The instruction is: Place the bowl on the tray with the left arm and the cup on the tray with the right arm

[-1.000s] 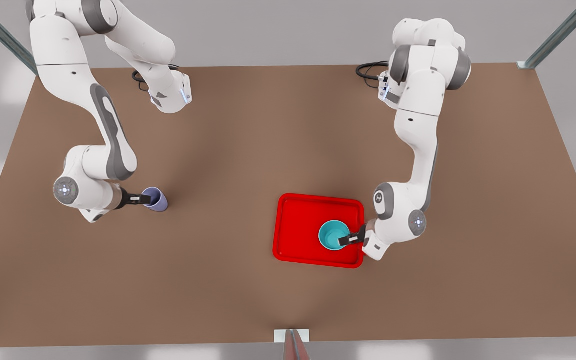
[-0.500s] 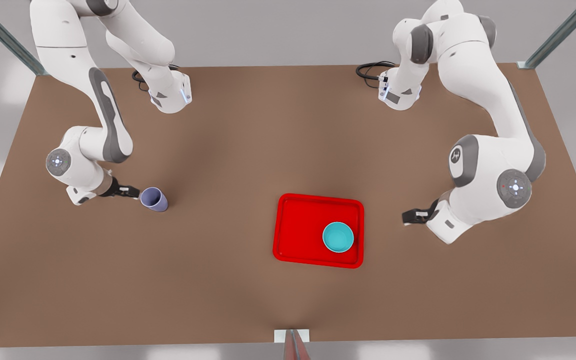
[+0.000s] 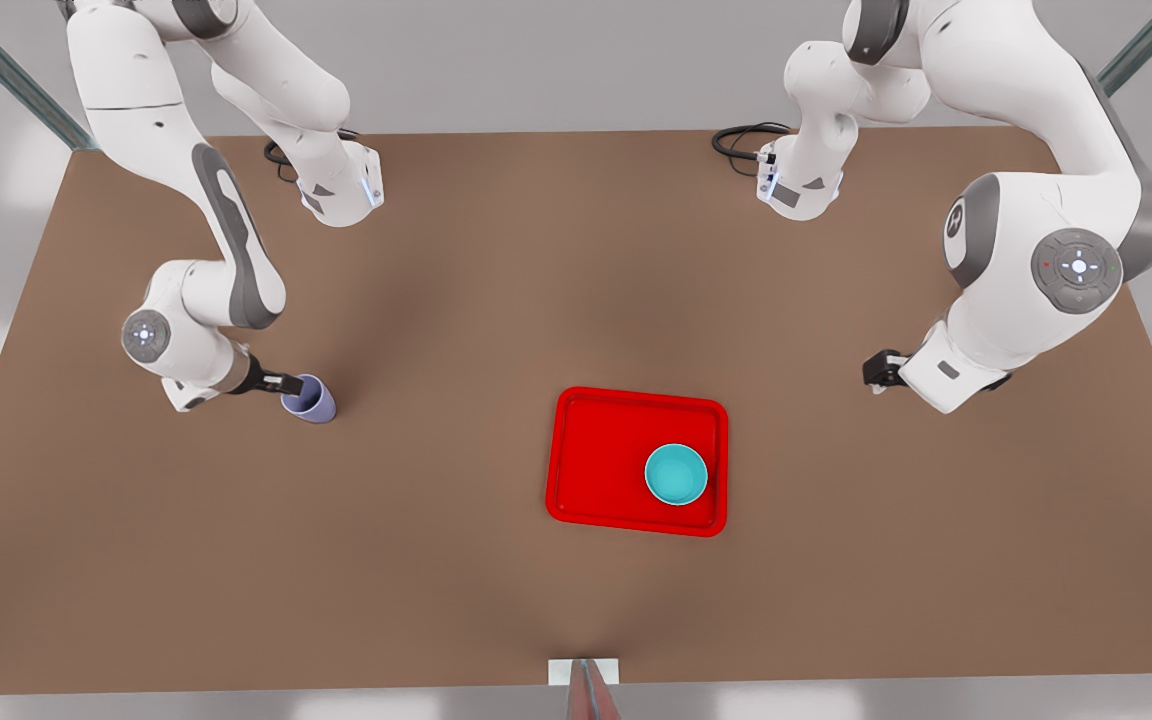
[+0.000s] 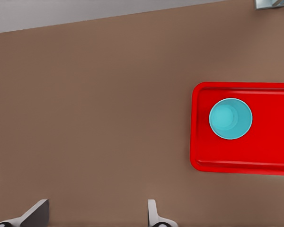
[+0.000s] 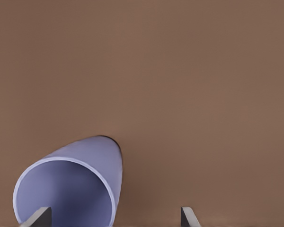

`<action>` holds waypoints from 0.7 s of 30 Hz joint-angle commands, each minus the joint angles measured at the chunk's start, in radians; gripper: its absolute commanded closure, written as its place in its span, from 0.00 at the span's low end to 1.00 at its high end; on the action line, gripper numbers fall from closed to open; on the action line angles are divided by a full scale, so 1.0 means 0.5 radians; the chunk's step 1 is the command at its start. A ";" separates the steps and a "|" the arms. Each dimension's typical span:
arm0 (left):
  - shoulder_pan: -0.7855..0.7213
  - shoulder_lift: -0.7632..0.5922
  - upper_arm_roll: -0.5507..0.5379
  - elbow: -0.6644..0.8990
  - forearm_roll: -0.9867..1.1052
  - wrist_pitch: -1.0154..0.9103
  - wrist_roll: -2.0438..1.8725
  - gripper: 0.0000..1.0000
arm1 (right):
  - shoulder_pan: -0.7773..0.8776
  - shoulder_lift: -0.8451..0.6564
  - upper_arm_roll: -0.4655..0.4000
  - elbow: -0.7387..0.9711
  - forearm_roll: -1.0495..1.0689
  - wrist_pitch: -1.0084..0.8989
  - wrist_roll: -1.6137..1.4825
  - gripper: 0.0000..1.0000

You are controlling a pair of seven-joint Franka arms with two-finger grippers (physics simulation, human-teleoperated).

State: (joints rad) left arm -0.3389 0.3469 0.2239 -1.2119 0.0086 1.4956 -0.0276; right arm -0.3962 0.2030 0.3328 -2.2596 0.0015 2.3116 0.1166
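Since half a second ago the left arm has pulled further back from the tray (image 3: 596, 460) and up, while the right arm has closed back in on the cup. Table (image 3: 576, 300) is brown; the red tray holds the teal bowl (image 3: 676, 474) upright near its edge toward the front view's right, so that half looks done. Left gripper (image 3: 874, 370) hangs well clear of the tray, fingers (image 4: 154, 215) apart and empty. Lavender cup (image 3: 310, 398) stands on the table, well apart from the tray. Right gripper (image 3: 298, 385) straddles its rim, fingers (image 5: 38, 217) spread, one inside the mouth. Risk: pinching one thin wall off-centre could tip or spin the cup during the lift.
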 commanded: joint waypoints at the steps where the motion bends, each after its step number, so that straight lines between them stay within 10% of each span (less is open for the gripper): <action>1: 0.000 0.003 0.000 0.000 0.014 0.000 0.003 0.00 | 0.004 0.005 0.000 0.000 0.000 0.000 0.000 0.00; 18: 0.003 0.006 0.000 -0.052 0.014 -0.021 0.003 0.00 | 0.004 0.223 -0.003 0.031 -0.003 0.098 0.000 0.00; 21: 0.003 0.006 0.000 -0.055 0.014 -0.031 0.003 0.00 | 0.016 0.251 -0.003 0.043 -0.003 0.105 0.083 0.27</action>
State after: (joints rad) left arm -0.3375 0.3498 0.2239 -1.2395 0.0152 1.4803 -0.0261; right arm -0.3872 0.3274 0.3313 -2.2387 0.0000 2.3611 0.1639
